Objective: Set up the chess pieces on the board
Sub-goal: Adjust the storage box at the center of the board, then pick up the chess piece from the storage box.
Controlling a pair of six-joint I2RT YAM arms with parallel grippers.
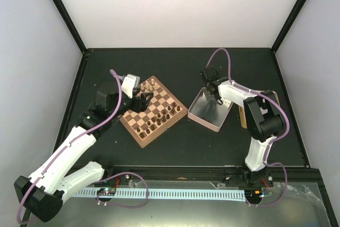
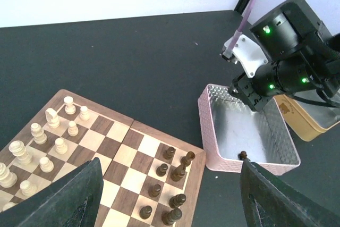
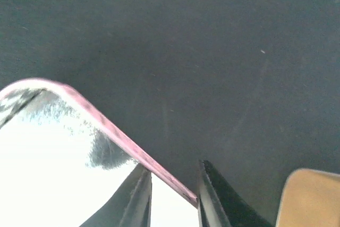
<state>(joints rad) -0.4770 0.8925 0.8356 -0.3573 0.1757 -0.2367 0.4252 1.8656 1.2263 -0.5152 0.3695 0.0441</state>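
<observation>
The board (image 1: 139, 132) lies left of centre and also shows in the left wrist view (image 2: 133, 147). Several dark chess pieces (image 1: 159, 118) stand in two rows along its right edge (image 2: 178, 171). One more dark piece (image 2: 243, 155) lies in the near corner of the silvery tin (image 2: 204, 131). My left gripper (image 1: 142, 99) hovers over the board, wide open and empty (image 2: 171, 164). My right gripper (image 1: 215, 95) is at the tin's far rim (image 3: 95, 112). Its fingers (image 3: 172, 164) stand narrowly apart, one inside and one outside the rim.
Cream pieces (image 2: 53, 131) fill the board's far left side (image 1: 149, 86). The silvery tin (image 1: 210, 112) sits right of the board. A tan tray (image 2: 308, 118) lies just beyond it under the right arm (image 3: 313, 195). Black frame posts edge the dark table.
</observation>
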